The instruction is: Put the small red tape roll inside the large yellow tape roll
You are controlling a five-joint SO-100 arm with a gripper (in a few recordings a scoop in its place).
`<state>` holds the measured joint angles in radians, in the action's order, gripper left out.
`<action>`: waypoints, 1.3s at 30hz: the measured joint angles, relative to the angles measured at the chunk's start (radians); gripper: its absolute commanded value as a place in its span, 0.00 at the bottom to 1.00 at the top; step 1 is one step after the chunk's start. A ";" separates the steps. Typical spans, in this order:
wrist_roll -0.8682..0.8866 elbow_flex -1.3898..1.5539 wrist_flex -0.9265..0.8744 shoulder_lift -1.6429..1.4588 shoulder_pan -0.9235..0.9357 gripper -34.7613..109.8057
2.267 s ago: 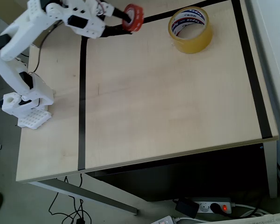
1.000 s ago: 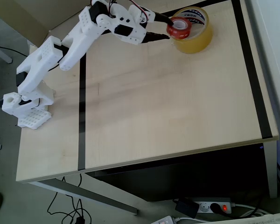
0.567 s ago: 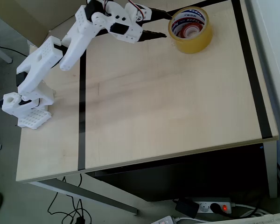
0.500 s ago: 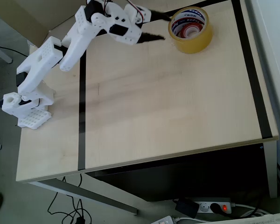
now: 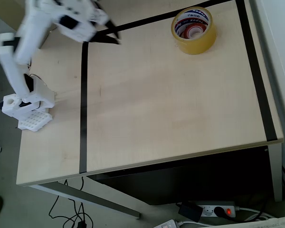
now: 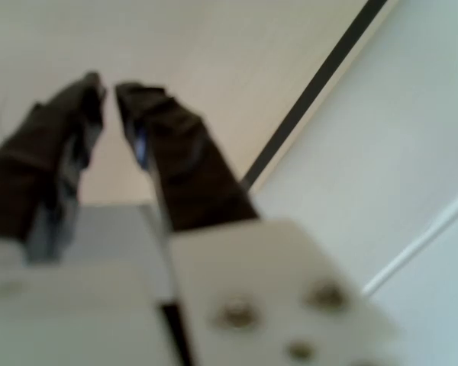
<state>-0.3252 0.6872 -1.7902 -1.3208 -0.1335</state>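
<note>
Red tape roll (image 5: 195, 31) sits inside the yellow tape roll (image 5: 194, 30) at the table's (image 5: 171, 114) far right.
The white arm's gripper (image 5: 110, 37) hangs over the far left, well apart, its dark fingers (image 6: 175, 164) nearly pressed together, holding nothing.

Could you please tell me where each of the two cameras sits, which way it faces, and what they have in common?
Overhead view: sits above, looking down on the table, the large yellow tape roll holding the small red tape roll, the white arm and end effector.
Wrist view: rides on the arm, looking along the blurred dark end effector, its fingers nearly together, toward the tabletop.
Shared: the end effector, pale tabletop and black tape line.
</note>
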 measured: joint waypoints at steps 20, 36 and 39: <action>0.120 1.878 0.762 -1.479 0.126 0.24; 0.235 2.402 0.762 -1.974 0.103 0.24; 0.287 2.421 0.758 -1.996 0.114 0.24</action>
<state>-0.0383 3.1078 -1.0324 -3.3165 -0.0199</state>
